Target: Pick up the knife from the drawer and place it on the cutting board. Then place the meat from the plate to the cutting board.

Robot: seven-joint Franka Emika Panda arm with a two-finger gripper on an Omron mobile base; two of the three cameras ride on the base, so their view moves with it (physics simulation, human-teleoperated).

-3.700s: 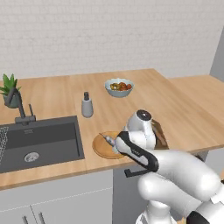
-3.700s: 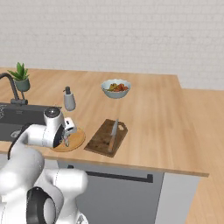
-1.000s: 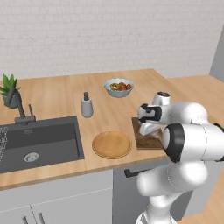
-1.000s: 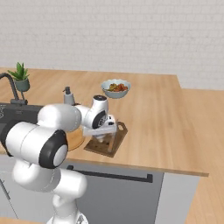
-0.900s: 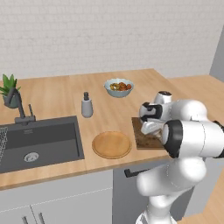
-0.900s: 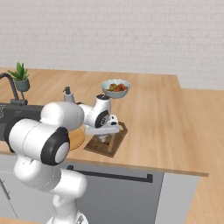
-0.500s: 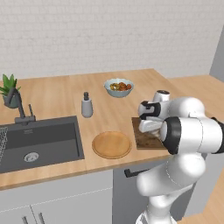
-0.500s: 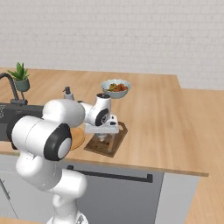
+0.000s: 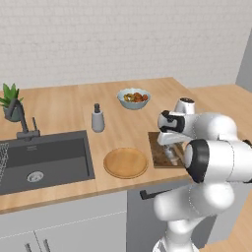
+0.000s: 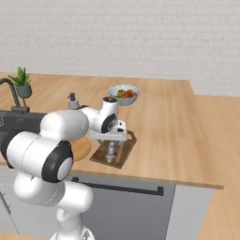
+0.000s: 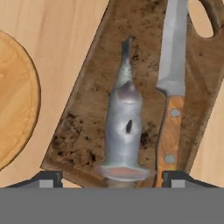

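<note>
Directly beneath the gripper [image 11: 112, 177], whose fingertips stand wide apart astride it, the meat [image 11: 124, 131] lies on the cutting board [image 11: 94, 109] beside the knife [image 11: 171, 83], the plate [image 11: 15, 100] off to one side bare; both placements appear done, only withdrawal remaining.

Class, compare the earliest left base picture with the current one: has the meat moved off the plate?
Yes. The meat has gone from the plate rightward onto the cutting board, lying beside the knife.
</note>
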